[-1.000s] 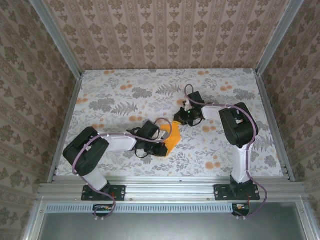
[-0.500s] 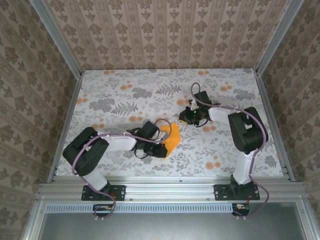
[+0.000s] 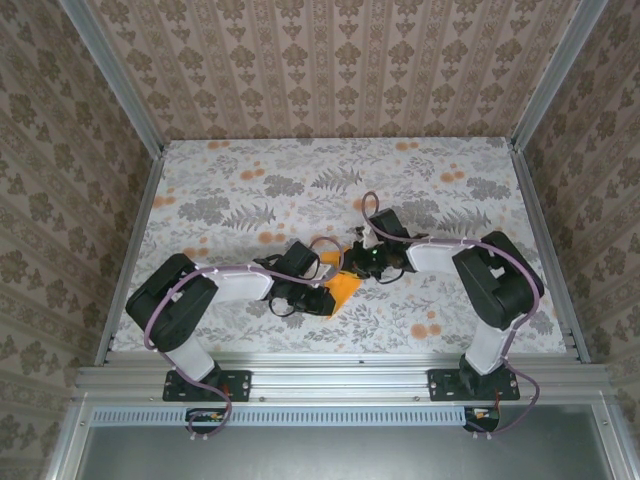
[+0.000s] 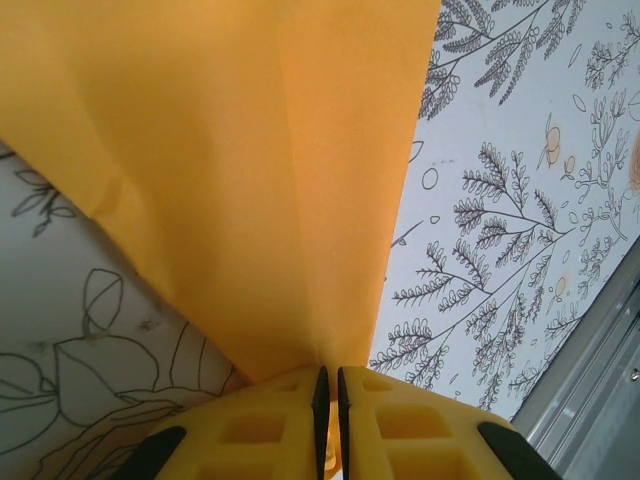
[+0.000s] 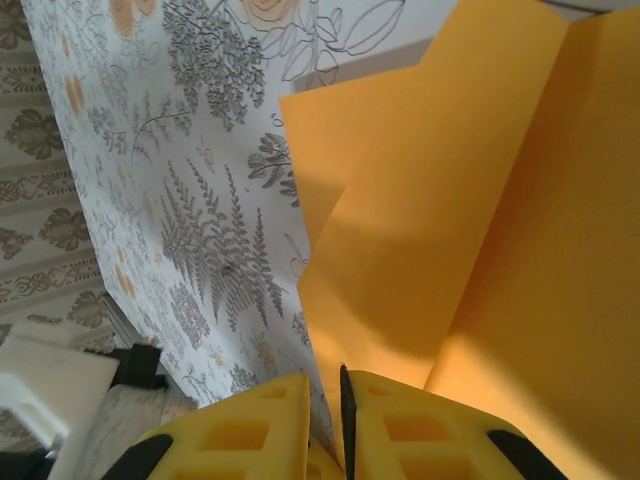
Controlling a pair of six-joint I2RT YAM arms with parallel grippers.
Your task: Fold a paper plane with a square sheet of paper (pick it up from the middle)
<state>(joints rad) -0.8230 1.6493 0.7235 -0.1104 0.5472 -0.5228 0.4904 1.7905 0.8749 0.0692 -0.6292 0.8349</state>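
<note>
As the fold seemingly takes shape, the creased square sheet of paper lies on the flower-print counter, held by the left grip only; the left fingers clamp its near side, the right fingers move over its far side without gripping it; both arms crowd over the sheet, leaving little working room; an aluminium rail runs nearby.

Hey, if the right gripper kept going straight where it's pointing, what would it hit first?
The folded bright orange paper, directly ahead and apparently just below the right gripper's fingers, though depth is unclear.
</note>
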